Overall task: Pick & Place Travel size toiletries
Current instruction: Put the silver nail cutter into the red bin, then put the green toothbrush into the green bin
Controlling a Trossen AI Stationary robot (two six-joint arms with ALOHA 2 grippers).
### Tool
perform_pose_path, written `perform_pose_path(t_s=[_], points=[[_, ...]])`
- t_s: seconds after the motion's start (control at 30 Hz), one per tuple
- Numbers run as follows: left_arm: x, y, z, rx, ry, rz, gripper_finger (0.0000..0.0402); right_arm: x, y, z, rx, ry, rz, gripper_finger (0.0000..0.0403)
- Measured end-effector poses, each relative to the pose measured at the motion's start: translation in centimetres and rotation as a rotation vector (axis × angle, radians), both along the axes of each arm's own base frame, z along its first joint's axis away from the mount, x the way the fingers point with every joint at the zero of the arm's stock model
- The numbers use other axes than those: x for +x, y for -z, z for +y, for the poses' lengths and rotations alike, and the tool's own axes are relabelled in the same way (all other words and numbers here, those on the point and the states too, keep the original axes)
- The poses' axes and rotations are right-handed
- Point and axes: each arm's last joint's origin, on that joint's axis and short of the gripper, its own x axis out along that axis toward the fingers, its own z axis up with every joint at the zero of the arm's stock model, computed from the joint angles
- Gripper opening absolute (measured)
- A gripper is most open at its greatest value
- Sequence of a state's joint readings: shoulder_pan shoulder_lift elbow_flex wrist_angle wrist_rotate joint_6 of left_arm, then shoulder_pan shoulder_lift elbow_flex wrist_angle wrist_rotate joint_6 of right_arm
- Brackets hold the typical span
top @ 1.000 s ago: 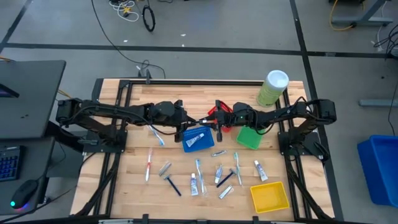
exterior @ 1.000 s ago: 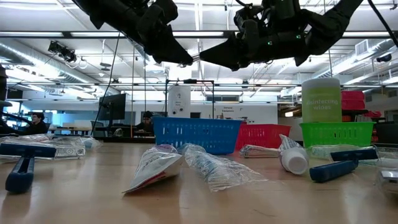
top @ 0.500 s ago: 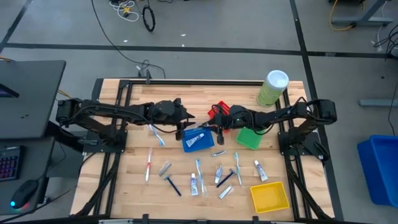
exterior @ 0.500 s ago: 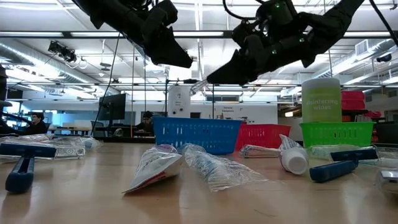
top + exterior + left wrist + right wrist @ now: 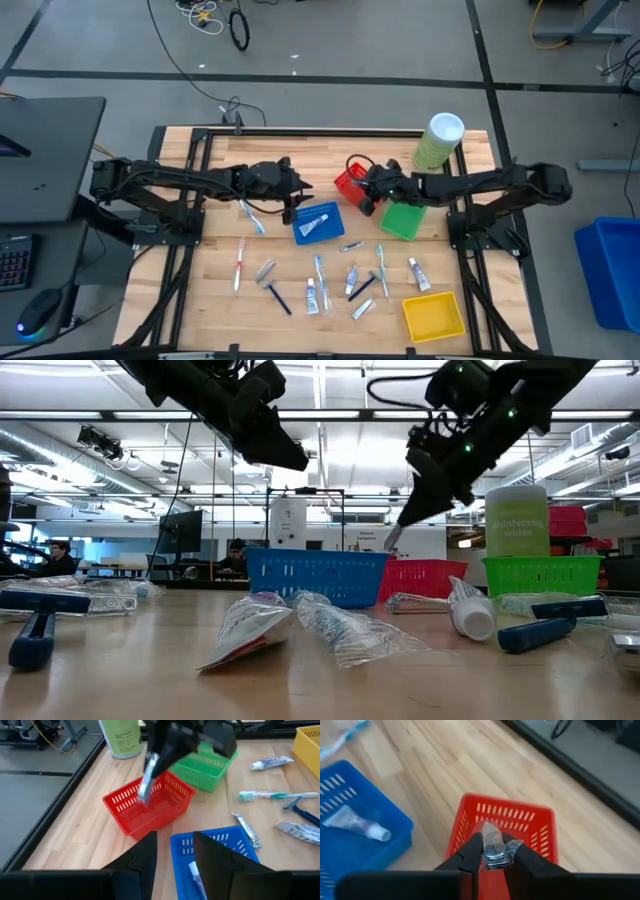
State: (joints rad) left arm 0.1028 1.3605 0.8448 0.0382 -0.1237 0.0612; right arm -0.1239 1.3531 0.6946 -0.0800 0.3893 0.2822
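The right gripper [image 5: 493,854] held a silver packet [image 5: 492,845] clenched above the red basket [image 5: 351,184]. The left gripper [image 5: 173,851] hung open beside it. One tube [image 5: 314,226] lay in the blue basket [image 5: 332,213]; most toiletries [image 5: 318,281] remained on the worktop [image 5: 210,290].

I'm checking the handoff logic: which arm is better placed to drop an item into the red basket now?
Right. Its gripper already holds a silver packet directly above the red basket. The left gripper hangs empty beside the blue basket.

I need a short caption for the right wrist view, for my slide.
Right gripper holding a small clear-wrapped item above the red basket, blue basket alongside.
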Motion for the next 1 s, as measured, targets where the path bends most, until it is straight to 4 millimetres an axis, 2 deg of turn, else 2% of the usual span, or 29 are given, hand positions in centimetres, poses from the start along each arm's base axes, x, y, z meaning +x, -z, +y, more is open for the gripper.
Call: perform_pose_path(t_s=[0.1,0.33,0.57,0.8,1.0], points=[[0.0,-0.1,0.1,0.009,-0.019,-0.005,0.0133,-0.1,1.3,0.0,0.002,0.003,0.045,0.0072],[0.0,-0.1,0.1,-0.006,-0.030,-0.009,0.0133,0.6,2.8,-1.4,-0.084,0.039,0.102,0.0082],[0.0,0.0,0.1,-0.009,-0.031,-0.009,0.0135,1.1,4.0,-2.5,-0.077,0.060,0.112,0.0132],[0.0,0.0,0.1,-0.010,-0.031,-0.007,0.0133,1.0,3.1,-2.1,-0.080,0.044,0.070,0.0194],[0.0,0.0,0.1,-0.010,-0.031,-0.007,0.0135,0.9,1.1,-1.0,-0.079,-0.010,-0.029,0.0224]])
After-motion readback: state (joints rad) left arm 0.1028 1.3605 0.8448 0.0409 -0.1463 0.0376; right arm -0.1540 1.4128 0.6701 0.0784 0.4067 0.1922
